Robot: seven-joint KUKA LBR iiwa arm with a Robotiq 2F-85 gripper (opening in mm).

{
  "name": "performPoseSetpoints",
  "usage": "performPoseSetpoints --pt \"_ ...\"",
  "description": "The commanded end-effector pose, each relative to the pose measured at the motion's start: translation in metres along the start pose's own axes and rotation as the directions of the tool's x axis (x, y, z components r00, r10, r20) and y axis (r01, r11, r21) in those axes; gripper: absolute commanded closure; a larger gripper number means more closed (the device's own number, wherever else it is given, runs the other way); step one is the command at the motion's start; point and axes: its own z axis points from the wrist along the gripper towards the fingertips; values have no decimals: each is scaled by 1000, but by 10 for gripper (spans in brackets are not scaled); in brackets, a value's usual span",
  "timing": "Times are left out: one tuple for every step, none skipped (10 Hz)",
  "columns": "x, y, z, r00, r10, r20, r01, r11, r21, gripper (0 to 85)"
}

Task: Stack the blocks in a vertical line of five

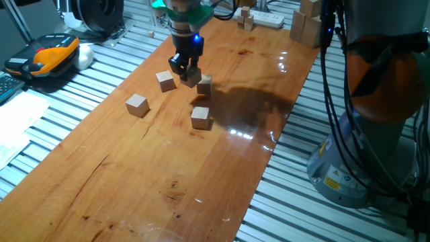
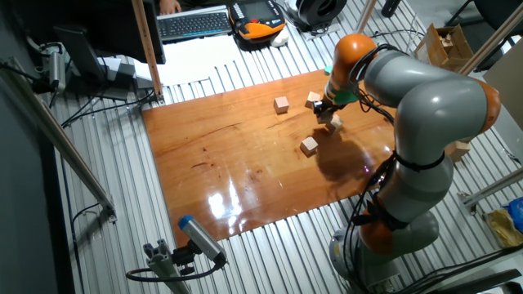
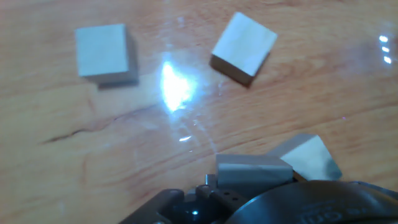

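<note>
Glossy wooden tabletop (image 1: 168, 168) on a slatted metal bench — my inventory from the remote station.

Gripper (image 1: 186, 72): upper centre of one fixed view, low over the board, fingers closed around a small tan block (image 1: 189, 77); in the hand view a cube (image 3: 252, 168) sits at the fingers.

Blocks loose on the board: one (image 1: 205, 83) just right of the gripper, lower down and not touching it; one (image 1: 166, 81) just left; one (image 1: 137, 105) further left; one (image 1: 201, 117) below, apart from the rest.

Surroundings: larger pale wooden blocks (image 1: 306, 23) and a white power strip (image 1: 267, 18) along the top edge; an orange-and-black handset (image 1: 48, 55) at upper left.
</note>
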Motion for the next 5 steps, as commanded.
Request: performPoseSetpoints --pt "1 -2 1 715 699 3 -698 713 61 850" --pt "2 -4 1 681 732 5 -731 679 68 850" --pt "2 -5 1 637 771 5 -769 635 73 850" --pt "2 -4 2 565 825 1 -823 563 78 850" --pt "2 -4 1 525 851 -1 -848 523 82 850"
